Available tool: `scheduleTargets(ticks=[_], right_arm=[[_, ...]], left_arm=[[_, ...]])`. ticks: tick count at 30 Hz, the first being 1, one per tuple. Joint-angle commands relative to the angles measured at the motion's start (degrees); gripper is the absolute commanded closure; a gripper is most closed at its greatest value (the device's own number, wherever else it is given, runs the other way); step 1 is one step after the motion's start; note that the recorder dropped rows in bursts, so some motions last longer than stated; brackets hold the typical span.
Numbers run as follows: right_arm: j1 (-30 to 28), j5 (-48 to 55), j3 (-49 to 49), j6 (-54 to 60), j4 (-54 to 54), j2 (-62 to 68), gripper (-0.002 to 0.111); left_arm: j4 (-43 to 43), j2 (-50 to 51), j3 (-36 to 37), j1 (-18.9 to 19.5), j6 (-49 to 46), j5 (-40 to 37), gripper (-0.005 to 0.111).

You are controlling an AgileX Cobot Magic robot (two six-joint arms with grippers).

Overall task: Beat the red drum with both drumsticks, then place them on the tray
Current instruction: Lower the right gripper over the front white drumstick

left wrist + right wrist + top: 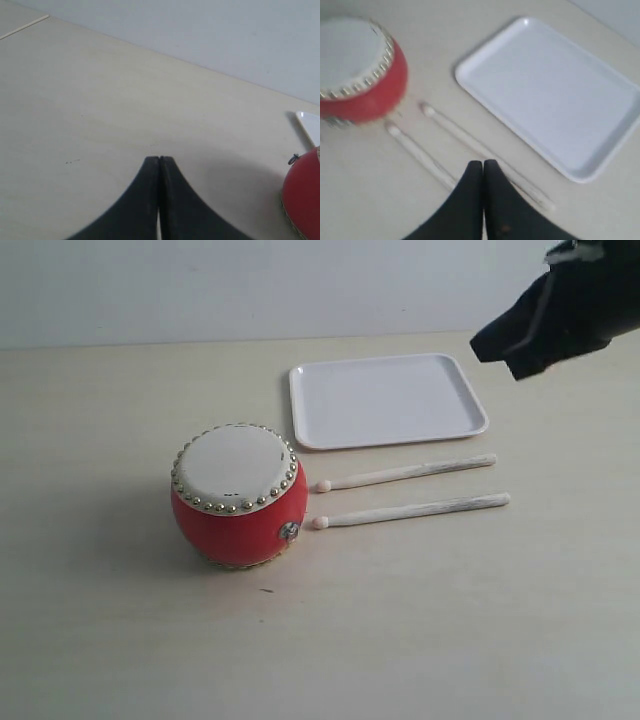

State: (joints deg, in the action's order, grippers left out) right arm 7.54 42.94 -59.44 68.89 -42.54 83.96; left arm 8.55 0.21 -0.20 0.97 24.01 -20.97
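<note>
Exterior view: two slim pale wooden drumsticks (405,473) lie ungrasped on the bench (100,640) beside the round red drum (240,495), near the flat white plastic tray (385,400). Closed and empty are the left hand (159,159) and right hand (483,162); every step remains.

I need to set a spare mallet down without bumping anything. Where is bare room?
Wide bare table left of the red drum and on the camera side of the drum and drumsticks. The tray holds nothing. Crowded: the bead tips lie almost against the drum, and only a thin strip separates the far stick from the tray.
</note>
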Motion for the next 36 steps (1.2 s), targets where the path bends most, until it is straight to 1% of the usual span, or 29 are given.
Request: scheduleTargets(ticks=[1,3,5,8,11,15,19,22,23,26,34,36], right_arm=[[-0.19,-1.17,-0.47,4.68,17.49,7.54,0.108],[-0.19,1.07,-0.47,2.87,25.4,11.62,0.108],[-0.19,2.64,-0.47,-0.41,29.4,14.97,0.108],[-0.19,5.17,-1.32,-1.92,27.12,18.95,0.108],[-0.01,8.5,-3.17,0.18,23.1,21.09,0.106],[2.79,11.33,-5.74,3.57,25.65,21.39,0.098],[7.26,11.96,-7.56,4.19,32.92,21.44,0.088],[9.73,11.63,-7.82,6.28,35.83,22.17,0.076],[10.45,11.63,-7.82,6.94,37.08,22.51,0.071],[11.16,11.51,-7.82,7.46,39.25,23.38,0.062],[11.16,4.21,-7.82,7.96,39.13,24.21,0.06],[11.16,3.58,-7.82,7.96,41.91,25.26,0.06]], left_arm=[[0.18,-0.21,0.2,0.07,0.19,0.43,0.107],[0.18,-0.21,0.2,0.07,0.19,0.43,0.107],[0.18,-0.21,0.2,0.07,0.19,0.43,0.107],[0.18,-0.21,0.2,0.07,0.19,0.43,0.107],[0.18,-0.21,0.2,0.07,0.19,0.43,0.107],[0.18,-0.21,0.2,0.07,0.19,0.43,0.107],[0.18,-0.21,0.2,0.07,0.19,0.43,0.107],[0.18,-0.21,0.2,0.07,0.19,0.43,0.107],[0.18,-0.21,0.2,0.07,0.19,0.43,0.107],[0.18,-0.21,0.2,0.07,0.19,0.43,0.107],[0.18,-0.21,0.2,0.07,0.19,0.43,0.107],[0.18,-0.21,0.2,0.07,0.19,0.43,0.107]])
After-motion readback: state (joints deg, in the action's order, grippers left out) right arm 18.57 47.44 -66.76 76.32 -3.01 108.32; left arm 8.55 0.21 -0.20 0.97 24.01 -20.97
